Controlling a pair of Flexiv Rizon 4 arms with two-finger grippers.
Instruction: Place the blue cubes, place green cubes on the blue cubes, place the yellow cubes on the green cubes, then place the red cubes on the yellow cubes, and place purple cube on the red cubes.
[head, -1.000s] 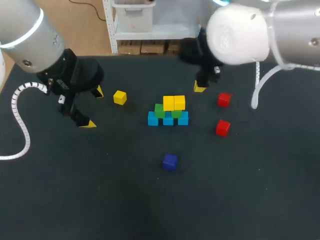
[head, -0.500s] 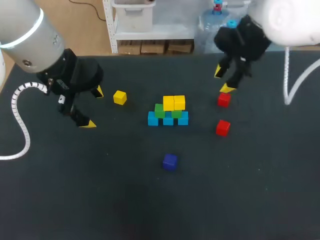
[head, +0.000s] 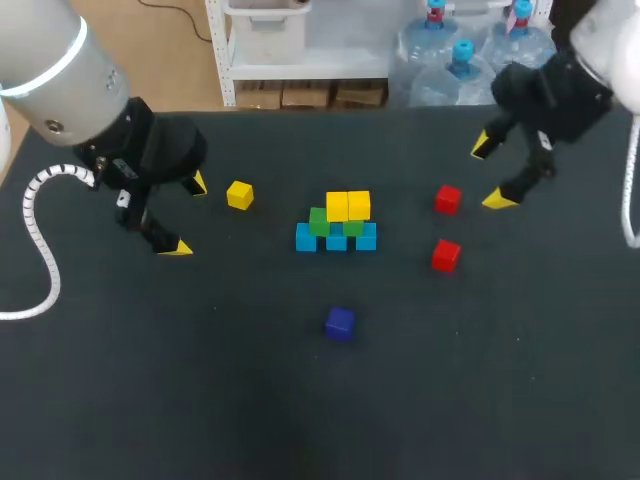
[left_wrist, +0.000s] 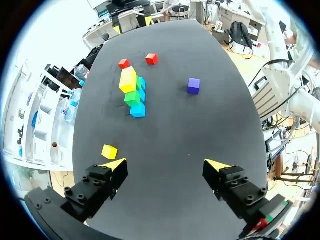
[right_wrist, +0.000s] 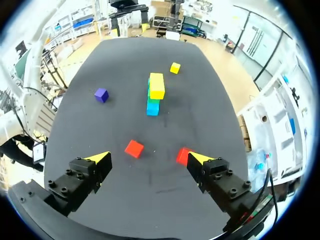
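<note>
Right gripper (head: 490, 173): fingers apart, empty, beside the far red cube (head: 447, 199).
Left gripper (head: 187, 215): fingers apart, empty, near the loose yellow cube (head: 239, 195).
Stack (head: 337, 208): mid-table; 3 blue, 2 green, 2 yellow on top.
Loose: near red cube (head: 445, 255), purple cube (head: 339, 323).

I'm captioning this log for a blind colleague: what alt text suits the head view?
On the dark table, blue cubes carry green cubes, with yellow cubes on top. Loose around them lie a yellow cube, two red cubes and a purple cube; the left claw and right claw are open.
</note>
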